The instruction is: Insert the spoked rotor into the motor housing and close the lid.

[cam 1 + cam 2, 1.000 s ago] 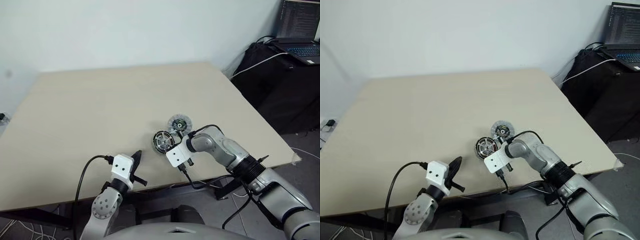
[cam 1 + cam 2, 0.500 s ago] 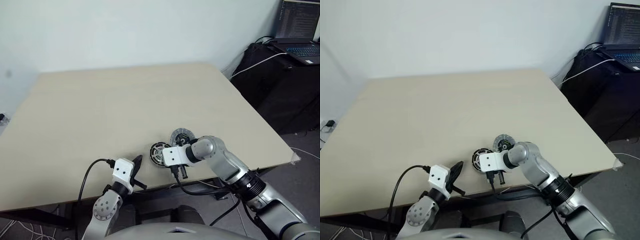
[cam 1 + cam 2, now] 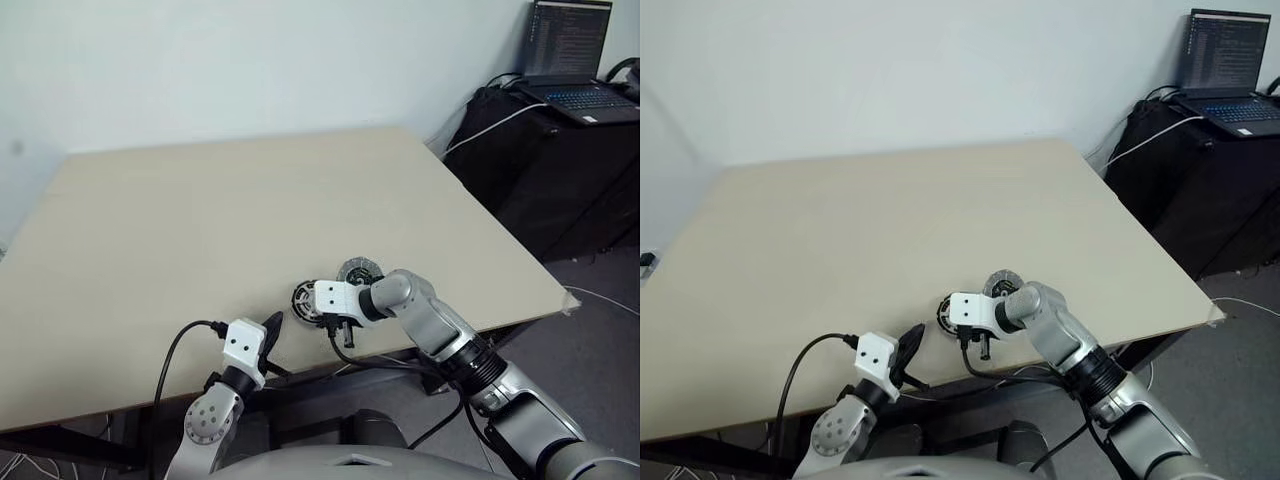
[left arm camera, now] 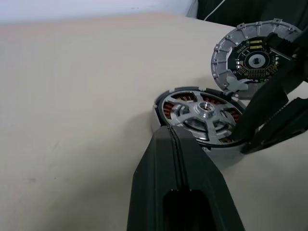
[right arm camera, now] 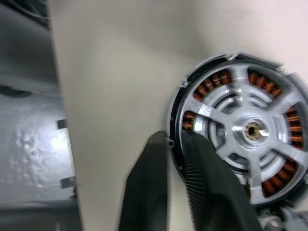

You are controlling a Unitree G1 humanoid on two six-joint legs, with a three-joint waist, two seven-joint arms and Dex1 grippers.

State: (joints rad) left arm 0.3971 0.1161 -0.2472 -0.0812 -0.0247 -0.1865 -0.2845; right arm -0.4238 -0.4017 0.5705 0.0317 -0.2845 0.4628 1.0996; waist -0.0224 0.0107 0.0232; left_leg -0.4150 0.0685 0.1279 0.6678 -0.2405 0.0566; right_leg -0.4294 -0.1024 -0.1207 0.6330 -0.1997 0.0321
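Note:
The motor housing [image 4: 169, 107], with its ring of copper windings, lies near the table's front edge. The spoked rotor [image 4: 202, 111] sits inside it, hub up. Touching the housing's far right side is the lid [image 4: 252, 57], dark-centred face up. My right gripper [image 5: 174, 137] reaches in from the right and is shut on the housing's rim, one finger outside and one over the windings. My left gripper [image 4: 175, 144] hovers just in front of the housing [image 3: 303, 300], shut and holding nothing.
The beige table [image 3: 200, 200] stretches far beyond the parts. Its front edge [image 3: 300, 365] runs close under both grippers. A laptop [image 3: 570, 50] stands on a dark stand off the table's far right corner.
The whole view has shifted. My right wrist has rolled and swung left, and the housing has slid a little left, away from the lid. The left gripper has stayed put.

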